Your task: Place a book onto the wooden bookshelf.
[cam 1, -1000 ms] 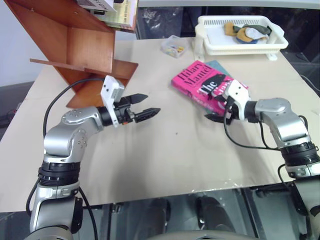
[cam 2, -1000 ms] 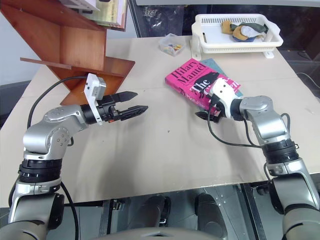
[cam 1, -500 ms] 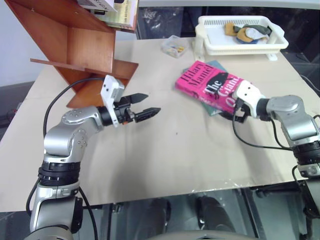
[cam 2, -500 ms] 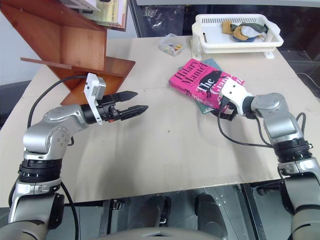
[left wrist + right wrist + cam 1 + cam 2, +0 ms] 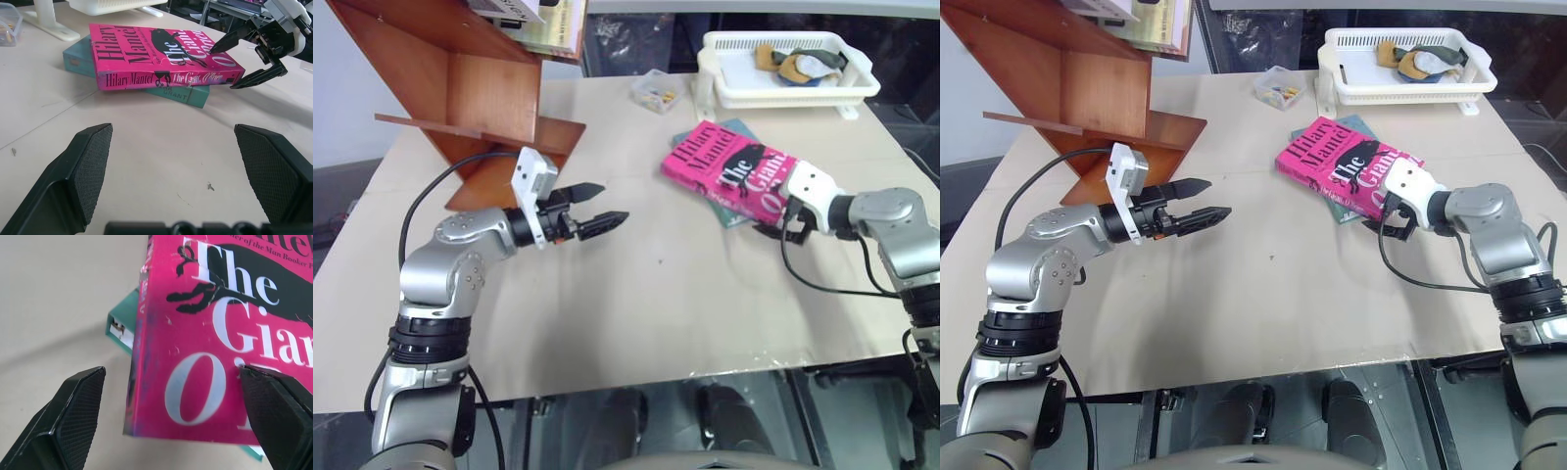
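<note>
Pink paperback [image 5: 732,174]: right of centre in the head view, lying cover up on a teal-green book [image 5: 182,94] on the table [image 5: 656,294]. 
Right gripper [image 5: 247,58]: at the paperback's near right corner, jaws spread wide, one fingertip over the cover, nothing held. 
Left gripper [image 5: 592,208]: left of centre, above bare tabletop, jaws wide, empty. 
Wooden bookshelf [image 5: 470,88]: upper left. 
White plastic basket [image 5: 788,69]: upper right.

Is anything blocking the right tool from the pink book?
Nothing visible. The right tool stands open at the pink book's near corner, one finger on the cover, the other below by the table. The book lies on a teal-green book, which could hinder the lower finger.
</note>
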Controlling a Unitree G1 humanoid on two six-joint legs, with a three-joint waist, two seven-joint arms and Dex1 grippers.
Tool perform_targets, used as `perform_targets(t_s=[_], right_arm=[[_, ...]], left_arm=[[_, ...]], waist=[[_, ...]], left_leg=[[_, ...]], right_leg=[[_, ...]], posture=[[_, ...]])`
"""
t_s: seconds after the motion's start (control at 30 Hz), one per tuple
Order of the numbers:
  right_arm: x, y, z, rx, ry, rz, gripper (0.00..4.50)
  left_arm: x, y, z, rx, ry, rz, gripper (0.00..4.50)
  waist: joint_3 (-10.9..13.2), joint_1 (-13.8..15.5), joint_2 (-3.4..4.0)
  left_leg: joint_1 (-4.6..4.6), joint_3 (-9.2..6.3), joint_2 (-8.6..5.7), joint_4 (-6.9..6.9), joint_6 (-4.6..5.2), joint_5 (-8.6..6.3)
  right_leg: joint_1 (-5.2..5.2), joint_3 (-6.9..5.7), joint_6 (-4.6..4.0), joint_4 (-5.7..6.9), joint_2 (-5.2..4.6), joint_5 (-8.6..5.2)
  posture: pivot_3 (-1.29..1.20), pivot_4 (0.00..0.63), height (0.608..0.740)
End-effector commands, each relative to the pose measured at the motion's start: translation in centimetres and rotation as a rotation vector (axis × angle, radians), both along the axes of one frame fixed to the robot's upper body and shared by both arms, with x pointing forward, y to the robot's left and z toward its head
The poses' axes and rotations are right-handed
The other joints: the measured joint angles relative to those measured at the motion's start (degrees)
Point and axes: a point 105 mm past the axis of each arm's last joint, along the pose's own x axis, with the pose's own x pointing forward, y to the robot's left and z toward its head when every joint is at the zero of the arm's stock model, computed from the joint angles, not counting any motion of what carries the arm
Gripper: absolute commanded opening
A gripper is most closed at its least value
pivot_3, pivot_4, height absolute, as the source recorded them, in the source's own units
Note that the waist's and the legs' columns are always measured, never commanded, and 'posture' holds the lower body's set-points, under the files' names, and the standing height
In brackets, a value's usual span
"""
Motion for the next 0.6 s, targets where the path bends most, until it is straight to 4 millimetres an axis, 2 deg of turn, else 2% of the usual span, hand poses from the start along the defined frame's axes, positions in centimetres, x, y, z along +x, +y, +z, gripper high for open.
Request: perform_targets(t_s=[0.03, 0.17, 0.27, 0.37, 0.47, 0.6], right_arm=[[0.0, -1.3, 0.8, -0.006, -0.024, -0.032, 4.5], [-0.3, -0.6, 2.3, 0.071, -0.039, -0.011, 4.5], [-0.9, 0.5, 4.5, 0.194, -0.038, 0.027, 4.5], [-0.4, 0.9, 6.4, 0.348, -0.049, 0.01, 4.5], [0.7, 0.8, 6.9, 0.419, -0.058, -0.039, 4.5], [2.2, 1.2, 6.6, 0.417, -0.082, -0.069, 4.5]], left_arm=[[-0.1, -0.2, 1.1, 0.006, -0.046, -0.018, 4.41], [-0.1, -0.4, 0.9, -0.001, -0.039, -0.025, 4.41], [-0.4, -0.9, 0.7, -0.003, -0.031, -0.051, 4.41], [-0.4, -1.4, 0.6, -0.011, -0.028, -0.064, 4.41], [-0.3, -2.2, 0.4, -0.02, -0.028, -0.079, 4.41], [0.4, -3.3, 0.7, -0.079, -0.025, -0.085, 4.41]], waist=[[0.0, 0.0, 0.0], [0.01, 0.01, 0.0], [0.01, 0.01, 0.0], [0.01, -0.16, 0.0], [0.01, -0.1, 0.0], [0.01, 0.15, 0.0]], left_leg=[[0.0, 0.0, 0.0, 0.0, 0.0, 0.0], [0.0, 0.0, 0.0, 0.0, 0.0, 0.0], [-0.01, 0.0, 0.0, 0.0, 0.0, 0.0], [-0.01, 0.0, 0.02, 0.0, 0.0, 0.0], [0.01, 0.02, 0.02, 0.0, 0.01, 0.0], [0.0, 0.01, 0.01, 0.0, 0.0, 0.0]], right_leg=[[0.0, 0.0, 0.0, 0.0, 0.0, 0.0], [0.0, 0.0, 0.0, -0.01, 0.0, 0.0], [-0.02, 0.01, 0.0, -0.01, -0.01, 0.0], [-0.01, 0.02, 0.0, 0.0, 0.0, 0.0], [-0.02, 0.04, 0.0, 0.03, 0.0, 0.0], [-0.02, 0.02, 0.0, 0.02, 0.0, 0.0]], posture=[[0.0, 0.15, 0.74], [0.0, 0.15, 0.74], [0.0, 0.15, 0.74], [0.0, 0.15, 0.74], [0.0, 0.15, 0.74], [0.0, 0.15, 0.74]])
